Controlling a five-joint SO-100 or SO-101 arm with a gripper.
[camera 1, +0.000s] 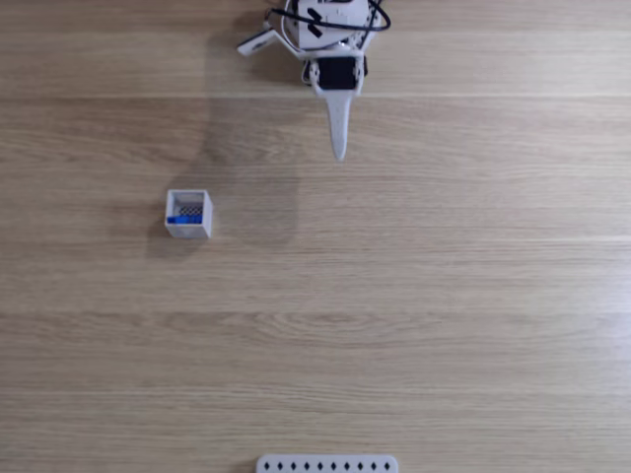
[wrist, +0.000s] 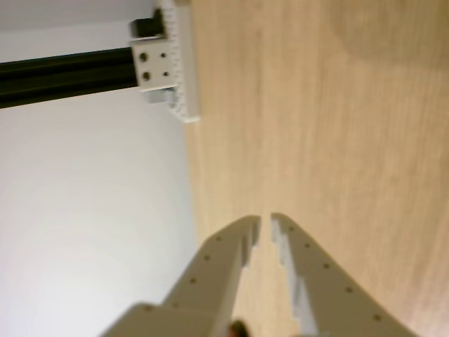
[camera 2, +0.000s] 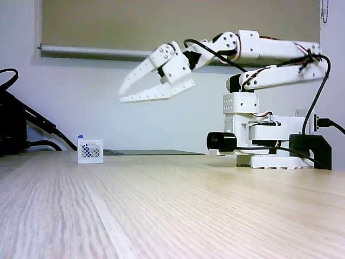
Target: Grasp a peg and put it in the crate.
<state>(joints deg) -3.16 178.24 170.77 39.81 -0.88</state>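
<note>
The white crate (camera 1: 188,228) stands on the wooden table, left of centre in a fixed view, and far left in the low side view as crate (camera 2: 90,151). The blue peg (camera 1: 183,219) lies inside the crate, and a corner of the peg (camera 2: 80,136) pokes above the crate's rim. My gripper (camera 1: 340,155) hangs high above the table, well right of the crate and apart from it. From the side my gripper (camera 2: 121,96) points towards the crate from above. Up close my gripper (wrist: 265,222) is shut, a thin slit between the fingertips and nothing held.
A flat white strip (camera 1: 327,463) with a row of holes lies at the table's near edge, also seen as the strip (wrist: 179,63) in the wrist view. The arm's base (camera 2: 269,145) stands at the right. Black cables (camera 2: 21,127) sit at the left.
</note>
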